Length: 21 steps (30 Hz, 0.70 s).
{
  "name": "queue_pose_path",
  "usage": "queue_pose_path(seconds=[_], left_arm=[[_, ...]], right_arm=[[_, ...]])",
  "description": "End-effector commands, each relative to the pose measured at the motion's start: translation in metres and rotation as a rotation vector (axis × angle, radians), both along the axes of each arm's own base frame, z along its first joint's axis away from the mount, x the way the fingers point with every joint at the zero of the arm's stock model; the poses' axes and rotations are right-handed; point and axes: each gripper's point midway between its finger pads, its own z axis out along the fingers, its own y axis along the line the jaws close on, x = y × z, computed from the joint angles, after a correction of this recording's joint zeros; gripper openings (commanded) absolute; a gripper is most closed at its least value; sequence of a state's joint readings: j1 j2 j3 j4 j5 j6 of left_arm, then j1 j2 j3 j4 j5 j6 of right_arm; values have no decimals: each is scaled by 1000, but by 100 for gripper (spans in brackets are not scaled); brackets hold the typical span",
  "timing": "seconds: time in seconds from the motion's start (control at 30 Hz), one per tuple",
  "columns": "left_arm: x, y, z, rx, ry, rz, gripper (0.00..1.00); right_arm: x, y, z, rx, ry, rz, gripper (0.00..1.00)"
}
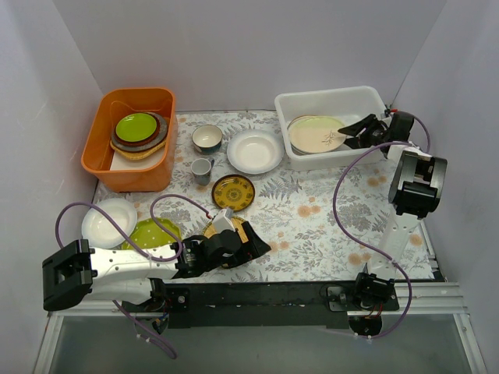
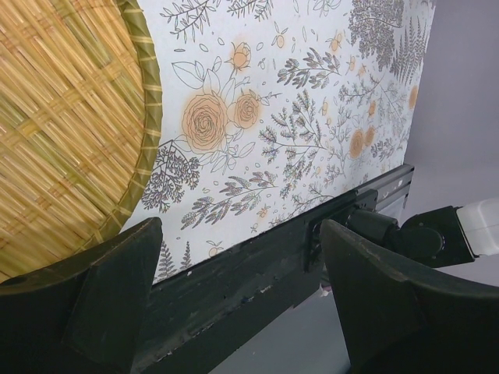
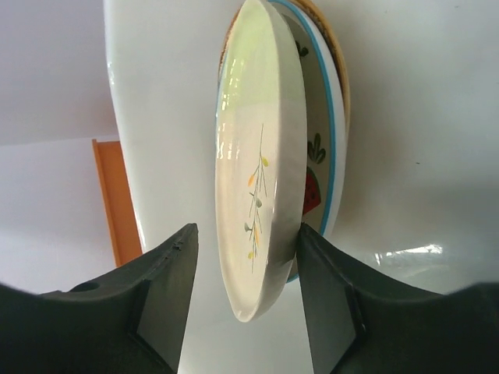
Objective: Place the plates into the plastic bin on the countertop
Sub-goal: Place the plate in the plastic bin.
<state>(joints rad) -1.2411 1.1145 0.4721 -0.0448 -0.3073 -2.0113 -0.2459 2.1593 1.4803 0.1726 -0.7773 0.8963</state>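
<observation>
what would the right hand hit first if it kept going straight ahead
Likely the leaf-sprig plate: its rim sits between the fingers of the right hand. The strawberry plate lies behind it.

Looks like a lab test cell: plain white panels [image 1: 257,47] closing off left, far and right edges, cloth-covered countertop [image 1: 312,226], black mounting rail [image 1: 265,294] along near edge, purple cables [image 1: 335,195] running loose.

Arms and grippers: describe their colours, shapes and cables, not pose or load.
The left arm and right arm have white links with boxy black joint housings. A purple cable loops along each. The left gripper and right gripper have broad, matte black, wedge-shaped fingers. No markings are legible.
</observation>
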Motion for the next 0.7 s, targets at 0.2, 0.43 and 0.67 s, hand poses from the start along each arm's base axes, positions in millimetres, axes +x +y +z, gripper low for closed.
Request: queue_pose_path(seconds=[0.2, 0.43, 0.67], left_arm=[[1, -1, 10, -70, 51, 68, 82], [1, -3, 13, -80, 46, 63, 82], [5, 1, 22, -26, -3, 55, 83]], right_arm=[[4, -23, 1, -266, 46, -5, 69], [17, -27, 6, -474, 70, 4, 73], [15, -24, 21, -631, 60, -29, 76]])
